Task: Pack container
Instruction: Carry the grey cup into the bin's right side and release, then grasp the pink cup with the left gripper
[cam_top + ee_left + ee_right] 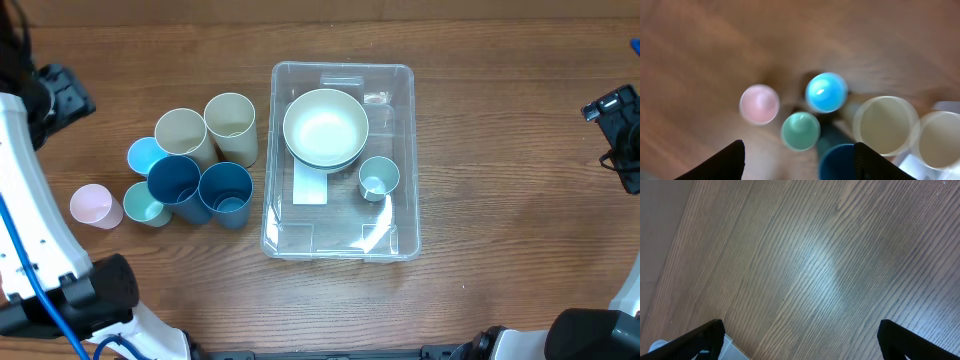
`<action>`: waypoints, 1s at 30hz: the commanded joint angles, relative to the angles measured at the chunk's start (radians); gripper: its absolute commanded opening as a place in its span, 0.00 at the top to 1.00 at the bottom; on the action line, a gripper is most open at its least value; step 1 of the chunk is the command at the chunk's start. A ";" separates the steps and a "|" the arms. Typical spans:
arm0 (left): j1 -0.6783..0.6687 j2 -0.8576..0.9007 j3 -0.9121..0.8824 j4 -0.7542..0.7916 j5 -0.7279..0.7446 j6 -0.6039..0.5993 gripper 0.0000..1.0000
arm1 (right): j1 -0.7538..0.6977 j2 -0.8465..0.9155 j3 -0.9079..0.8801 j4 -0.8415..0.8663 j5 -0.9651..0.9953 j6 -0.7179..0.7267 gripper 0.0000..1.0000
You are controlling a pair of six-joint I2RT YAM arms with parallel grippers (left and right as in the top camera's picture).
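Brown wooden table [500,150] is seen from overhead, and the container [340,240] is placed at its middle. A cream bowl [325,127] and a pale blue cup [379,177] are set inside it, close together. Just to its left, two cream cups [183,133] and two dark blue cups [177,182] are clustered, with a pink cup [95,205] furthest out.

From the left wrist, a blurred picture is given: the left gripper [799,145] is held spread and empty above that cluster.

From the right wrist, the right gripper [800,325] is seen spread wide over bare wood
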 commanded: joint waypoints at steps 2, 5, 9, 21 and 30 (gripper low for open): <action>0.116 0.016 -0.151 0.002 0.027 -0.059 0.33 | -0.003 0.000 0.003 0.005 0.001 0.005 0.00; 0.194 0.016 -0.247 0.030 0.033 -0.059 0.32 | -0.003 0.000 0.003 0.005 0.001 0.005 0.00; 0.258 0.016 -0.379 0.078 0.051 -0.063 0.31 | -0.003 0.000 0.003 0.005 0.001 0.005 0.00; 0.319 0.016 -0.834 0.454 0.097 0.022 0.31 | -0.003 0.000 0.003 0.005 0.001 0.005 0.00; 0.318 0.016 -0.957 0.639 0.061 0.040 0.50 | -0.003 0.000 0.003 0.005 0.001 0.005 0.00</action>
